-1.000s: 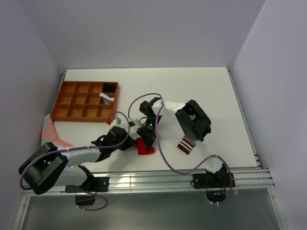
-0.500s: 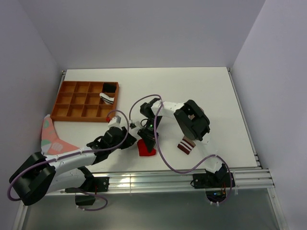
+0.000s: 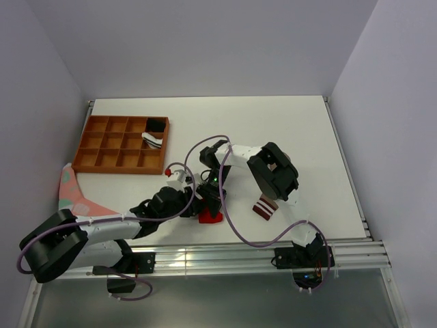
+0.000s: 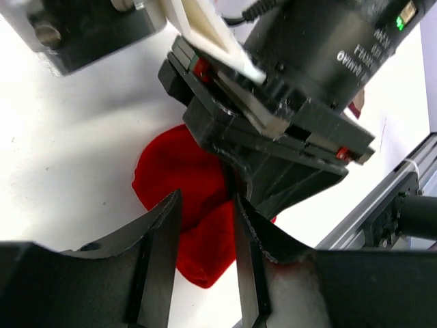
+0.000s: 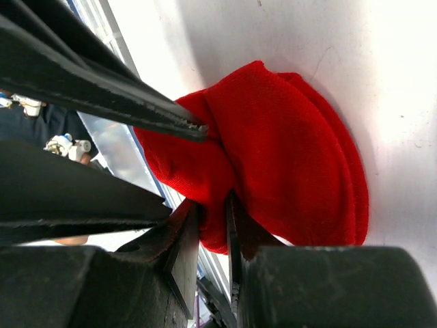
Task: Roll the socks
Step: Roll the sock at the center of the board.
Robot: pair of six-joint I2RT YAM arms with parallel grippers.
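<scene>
Right now the red sock (image 3: 211, 218) lies bunched on the bench (image 3: 287, 130) near its front edge. The right end effector (image 5: 213, 229) is clenched on a fold of it, while the left end effector (image 4: 206, 205) stands released, fingers apart just over the fabric. The striped sock (image 3: 263, 208) lies near, to the right, partly under the right arm (image 3: 273, 171). A tray (image 3: 87, 162) sits well apart at back left.

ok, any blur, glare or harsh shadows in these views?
Top external: evenly lit, sharp, no glare. Left wrist: left claw dark and soft up close, red sock oversaturated, no weave visible. Right wrist: sock knit crisp, right claw near-black, blurred.
</scene>
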